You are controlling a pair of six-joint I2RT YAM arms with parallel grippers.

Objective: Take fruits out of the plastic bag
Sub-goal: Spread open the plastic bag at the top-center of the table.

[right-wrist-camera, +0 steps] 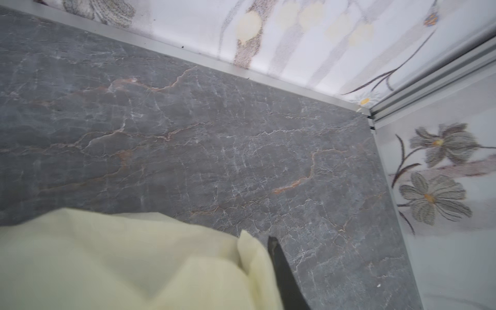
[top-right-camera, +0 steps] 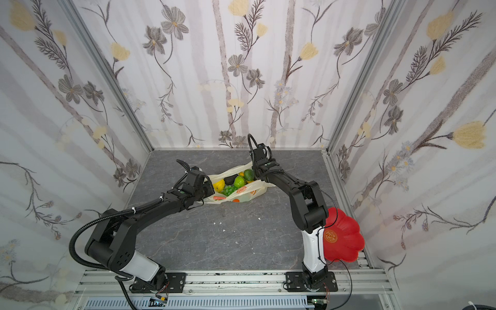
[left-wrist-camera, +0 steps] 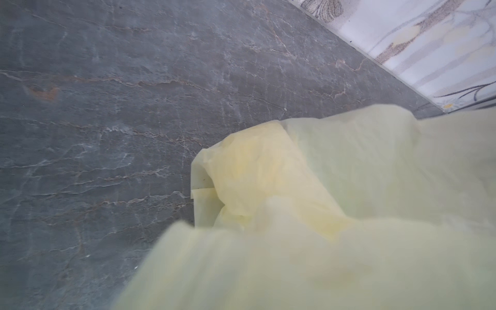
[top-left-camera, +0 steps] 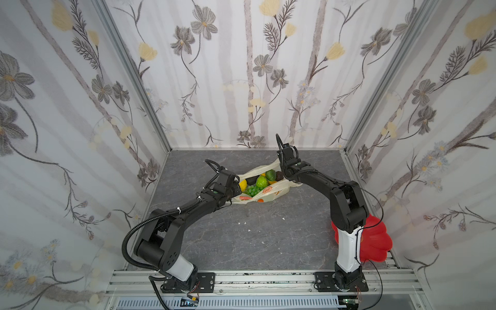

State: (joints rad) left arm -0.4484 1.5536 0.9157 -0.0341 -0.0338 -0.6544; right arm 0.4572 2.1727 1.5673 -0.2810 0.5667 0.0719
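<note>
The plastic bag (top-left-camera: 259,198) (top-right-camera: 243,195) lies mid-table, its mouth pulled wide between both grippers. Inside show the fruits: a yellow lumpy fruit (top-left-camera: 243,185), a dark avocado (top-left-camera: 251,180), a green lumpy fruit (top-left-camera: 262,182), a green avocado (top-left-camera: 270,174) and green grapes (top-left-camera: 251,190). My left gripper (top-left-camera: 237,186) (top-right-camera: 211,186) is shut on the bag's left end. In the left wrist view the bag's film (left-wrist-camera: 322,214) covers its jaws. My right gripper (top-left-camera: 281,168) (top-right-camera: 255,168) is shut on the bag's far right handle. One dark finger (right-wrist-camera: 279,264) shows against the bag's film (right-wrist-camera: 134,255).
A red flower-shaped dish (top-left-camera: 375,241) (top-right-camera: 345,236) sits at the right edge behind the right arm's base. Small white crumbs (top-left-camera: 244,222) dot the grey marble table. Floral walls close in the back and both sides.
</note>
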